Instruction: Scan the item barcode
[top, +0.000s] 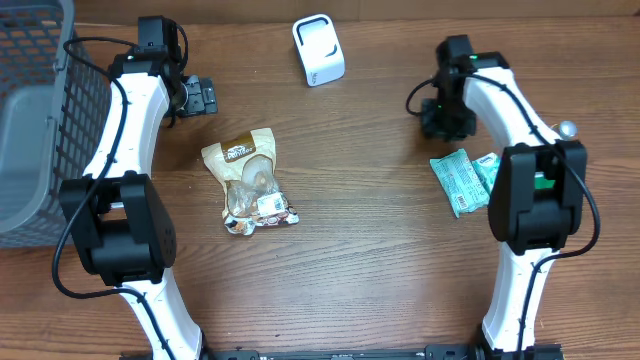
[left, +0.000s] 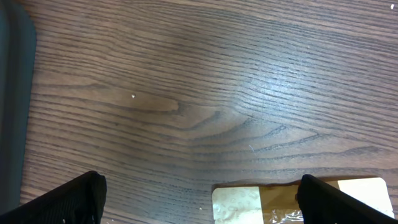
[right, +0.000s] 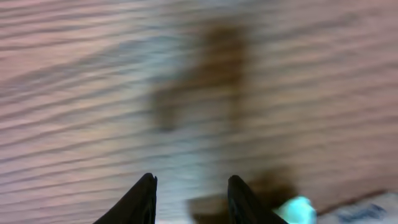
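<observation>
A cream and brown snack bag (top: 250, 165) lies flat left of the table's middle, with a small printed packet (top: 262, 212) at its near end. The white scanner (top: 318, 50) stands at the back centre. My left gripper (top: 203, 97) hovers open just beyond the bag's far left corner. In the left wrist view its gripper (left: 202, 205) is wide open over bare wood, with the bag's top edge (left: 280, 202) by the right finger. My right gripper (top: 441, 122) hangs open and empty beyond green packets (top: 462, 180). The blurred right wrist view shows the gripper (right: 191, 199) holding nothing and a green packet's corner (right: 298, 210).
A grey mesh basket (top: 35, 120) fills the far left, and its dark edge (left: 12, 93) shows in the left wrist view. A small grey knob (top: 567, 129) sits by the right arm. Bare wood lies between the bag and the green packets.
</observation>
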